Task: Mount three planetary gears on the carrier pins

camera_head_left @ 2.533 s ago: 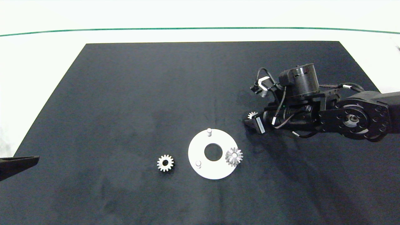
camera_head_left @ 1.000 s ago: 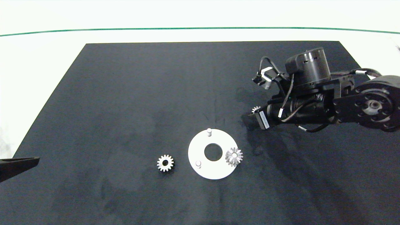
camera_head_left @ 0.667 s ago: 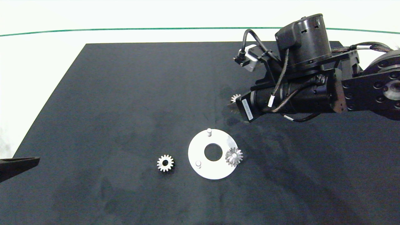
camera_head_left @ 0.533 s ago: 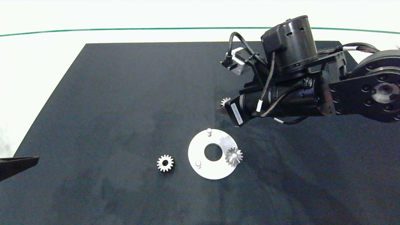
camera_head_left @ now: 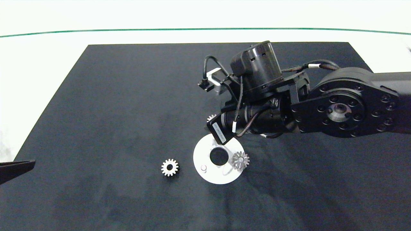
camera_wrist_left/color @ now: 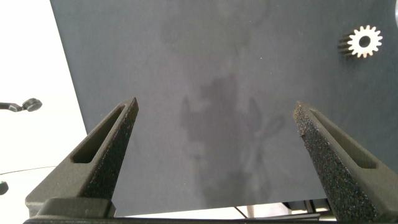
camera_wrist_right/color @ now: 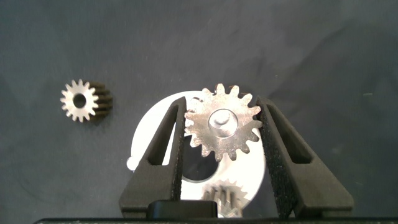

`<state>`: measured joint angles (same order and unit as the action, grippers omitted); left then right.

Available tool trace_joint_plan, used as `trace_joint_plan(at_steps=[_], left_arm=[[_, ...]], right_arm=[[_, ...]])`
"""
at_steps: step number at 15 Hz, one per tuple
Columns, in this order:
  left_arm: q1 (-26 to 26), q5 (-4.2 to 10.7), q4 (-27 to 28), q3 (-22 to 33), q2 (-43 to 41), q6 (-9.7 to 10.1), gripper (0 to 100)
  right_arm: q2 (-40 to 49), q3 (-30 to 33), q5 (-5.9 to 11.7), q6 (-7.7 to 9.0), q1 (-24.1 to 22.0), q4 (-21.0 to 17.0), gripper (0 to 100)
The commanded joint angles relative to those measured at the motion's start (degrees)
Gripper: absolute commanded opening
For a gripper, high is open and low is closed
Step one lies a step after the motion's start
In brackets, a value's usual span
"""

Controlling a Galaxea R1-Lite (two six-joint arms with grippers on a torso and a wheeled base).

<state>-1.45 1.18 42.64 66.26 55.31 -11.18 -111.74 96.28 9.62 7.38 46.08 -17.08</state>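
Planetary gear point(camera_wrist_right/color: 222, 127), small, stiff metal with slick teeth, is best held across its toothed rim, and the right gripper point(camera_wrist_right/color: 222, 134) pinches it exactly so, centre frame, directly over a carrier pin point(camera_wrist_right/color: 221, 118) on the white disc point(camera_head_left: 205, 150). Left gripper point(camera_wrist_left/color: 214, 155) idles spread wide, lower left.

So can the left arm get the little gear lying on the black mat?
Probably yes. The left tool is open at the mat's edge, and the loose gear lies flat on bare mat beside the white disc, nothing between them.
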Motion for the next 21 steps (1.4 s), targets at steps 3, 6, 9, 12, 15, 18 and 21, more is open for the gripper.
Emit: trace_joint_plan(at_steps=[3, 6, 9, 12, 15, 18, 21], left_arm=[[0.1, 0.05, 0.2, 0.1, -0.4, -0.07, 100], [0.1, 0.22, 0.2, -0.2, -0.6, -0.25, 100], [0.1, 0.31, 0.2, -0.1, -0.6, -0.25, 100], [0.1, 0.31, 0.2, -0.1, -0.6, -0.25, 100], [-0.1, 0.22, 0.2, -0.1, -1.0, -0.25, 100], [-0.1, 0.22, 0.2, -0.1, -1.0, -0.25, 100], [-0.1, 0.22, 0.2, -0.1, -1.0, -0.25, 100]], right_arm=[[-1.5, -0.4, 0.4, 0.18, 0.1, 0.0, 16], [-2.7, -0.4, 2.77, 0.18, -0.1, 0.2, 16], [-3.1, -0.2, 3.65, 0.27, -0.1, 0.2, 16], [-3.1, 0.0, 3.48, 0.18, -0.1, 0.3, 16], [-3.1, -0.1, 3.39, 0.1, -0.1, 0.2, 16], [-3.2, -0.3, 3.48, 0.18, -0.1, 0.2, 16], [-3.8, -0.2, 3.57, 0.18, -0.1, 0.2, 16]])
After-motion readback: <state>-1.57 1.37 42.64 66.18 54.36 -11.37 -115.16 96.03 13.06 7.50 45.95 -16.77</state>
